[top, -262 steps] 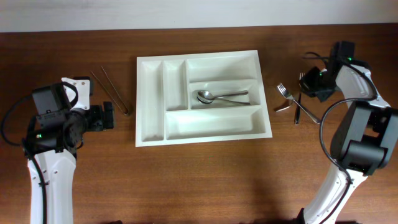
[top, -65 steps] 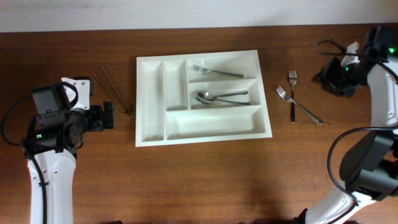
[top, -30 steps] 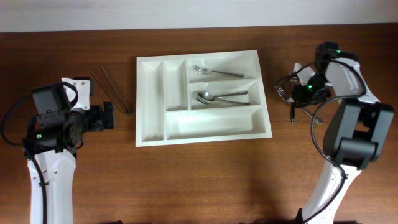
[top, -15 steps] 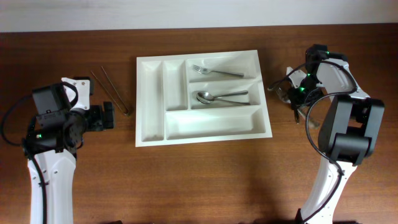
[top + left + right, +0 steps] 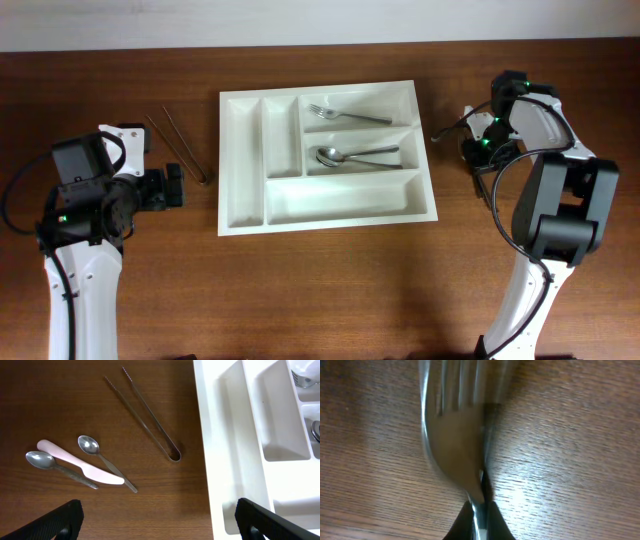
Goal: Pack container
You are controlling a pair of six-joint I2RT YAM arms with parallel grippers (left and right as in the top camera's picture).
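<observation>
The container [image 5: 240, 165], a white five-compartment cutlery tray, lies flat at the middle of the wooden table [image 5: 320, 290]. Its two narrow slots are on the 9 o'clock side and its three long compartments run toward 3 o'clock. In the overhead view the long compartment nearest 12 o'clock holds a tray fork [image 5: 345, 114] lying lengthwise. The middle one holds nested spoons [image 5: 350, 155], bowls toward 9 o'clock. The compartment at 6 o'clock and both narrow slots hold nothing. The right gripper [image 5: 478, 145] sits low over the table just off the tray's 3 o'clock edge. In its wrist view, its dark fingertips [image 5: 465, 527] pinch the neck of a blurred fork [image 5: 455, 460] from either side, so the claw is clamped on that fork. The fork fills most of that picture, tines toward 12 o'clock, with wood grain behind it. The left gripper [image 5: 162, 517] hovers at 9 o'clock from the tray, spread wide with nothing between its fingers. Below it on the bare wood lie metal tongs [image 5: 173, 456], their joined end near the tray wall and their tips pointing toward 11 o'clock. At 8 o'clock from the tongs lie a small spoon [image 5: 92, 446], a pink knife [image 5: 80, 462] and a second spoon [image 5: 41, 460], close together, the knife between the two spoons.
</observation>
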